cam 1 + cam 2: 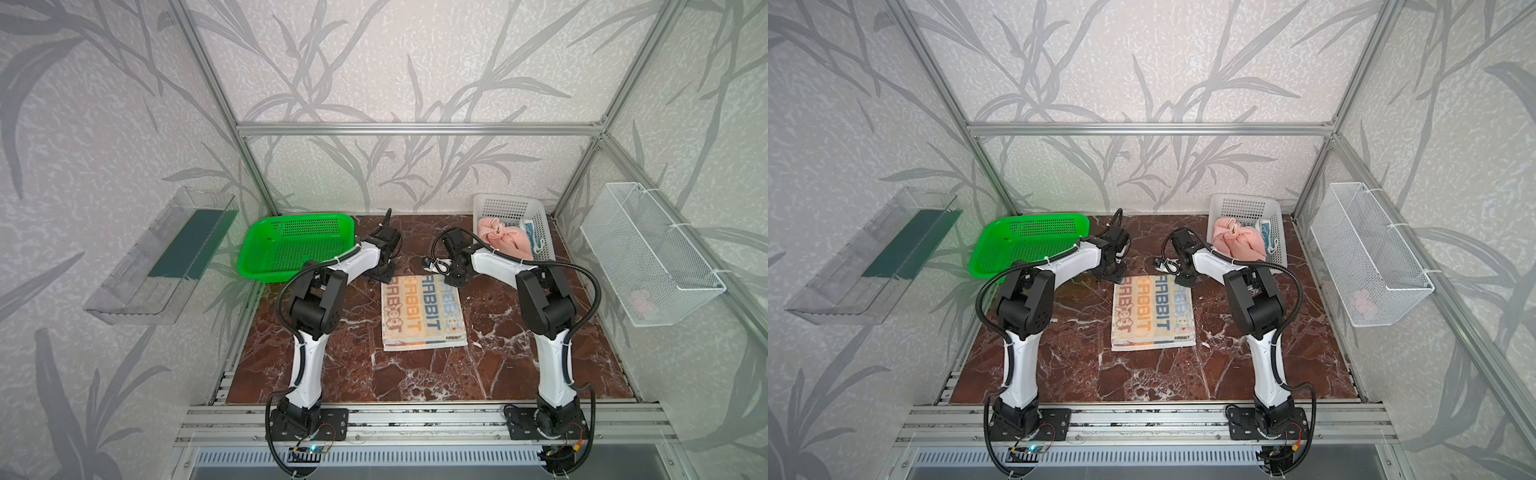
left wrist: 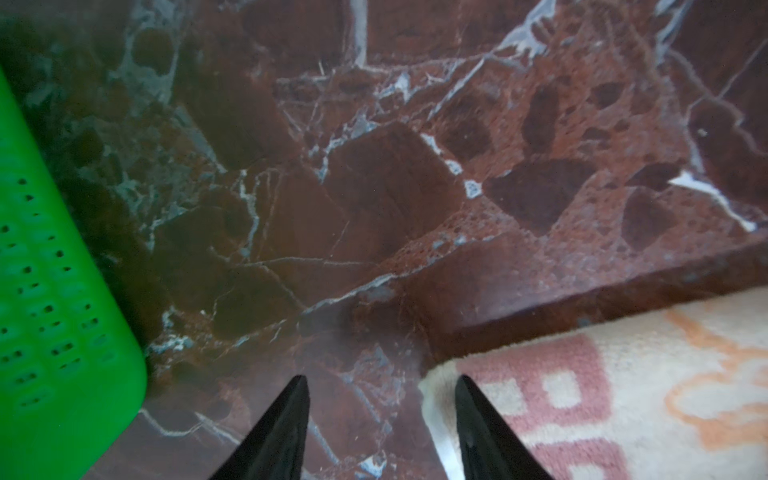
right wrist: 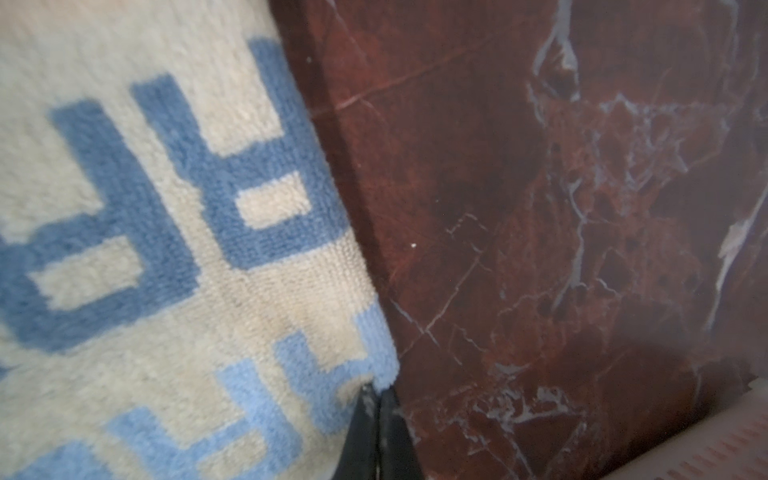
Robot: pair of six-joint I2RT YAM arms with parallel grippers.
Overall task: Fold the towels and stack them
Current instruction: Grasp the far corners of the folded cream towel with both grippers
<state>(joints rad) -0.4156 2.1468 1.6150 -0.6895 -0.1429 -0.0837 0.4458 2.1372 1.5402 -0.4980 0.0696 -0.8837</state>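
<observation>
While the cream towel (image 1: 424,312) is lying folded flat in the middle of the table (image 1: 415,374), I am hovering over its far corners. My left gripper (image 2: 378,379) is standing partly open, one fingertip (image 2: 471,415) over the towel's corner, the other over bare marble near the green basket (image 2: 62,311). My right gripper (image 3: 376,392) is pressing its jaws together at the towel's edge; whether cloth is caught between them I cannot tell. The pink towel (image 1: 505,243) and teal towel (image 1: 531,233) are sitting bunched in the white basket (image 1: 511,205).
</observation>
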